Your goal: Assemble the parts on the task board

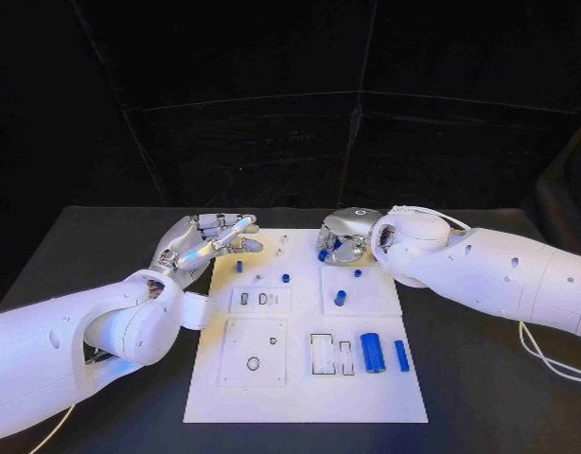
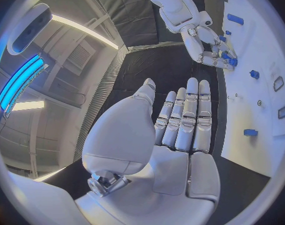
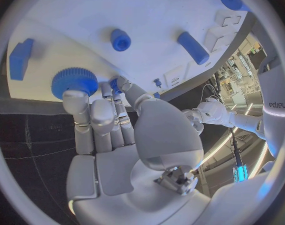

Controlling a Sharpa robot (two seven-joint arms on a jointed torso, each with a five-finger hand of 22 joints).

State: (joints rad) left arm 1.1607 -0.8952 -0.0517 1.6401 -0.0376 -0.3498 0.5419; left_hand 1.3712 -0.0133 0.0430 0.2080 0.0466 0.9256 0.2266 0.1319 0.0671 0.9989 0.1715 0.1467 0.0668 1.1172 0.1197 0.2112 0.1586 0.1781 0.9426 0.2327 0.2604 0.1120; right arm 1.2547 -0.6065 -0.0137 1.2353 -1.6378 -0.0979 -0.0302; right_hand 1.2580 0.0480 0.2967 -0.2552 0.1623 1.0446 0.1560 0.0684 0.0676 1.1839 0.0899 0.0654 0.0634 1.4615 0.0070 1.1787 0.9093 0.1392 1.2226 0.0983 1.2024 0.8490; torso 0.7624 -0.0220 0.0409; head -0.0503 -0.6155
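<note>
Head view: nearest us, the task board (image 1: 305, 397) sits mid-table, with a blue cylinder (image 1: 371, 353) and a blue bar (image 1: 401, 356) lying at its near right. Left hand (image 1: 209, 242) hovers off the board's far-left edge, fingers extended, holding nothing. Right hand (image 1: 345, 236) is down on the far edge.

Left wrist view: we see the fingers (image 2: 187, 117) straight and pressed together, empty.

Right wrist view: fingertips (image 3: 114, 87) pinch a small blue part (image 3: 115, 84) beside a blue knurled knob (image 3: 74, 82).

The left hand (image 1: 209, 241) hovers with fingers straight and together, holding nothing. The right hand (image 1: 346, 238) reaches down, fingertips (image 3: 115, 85) pinched together.
</note>
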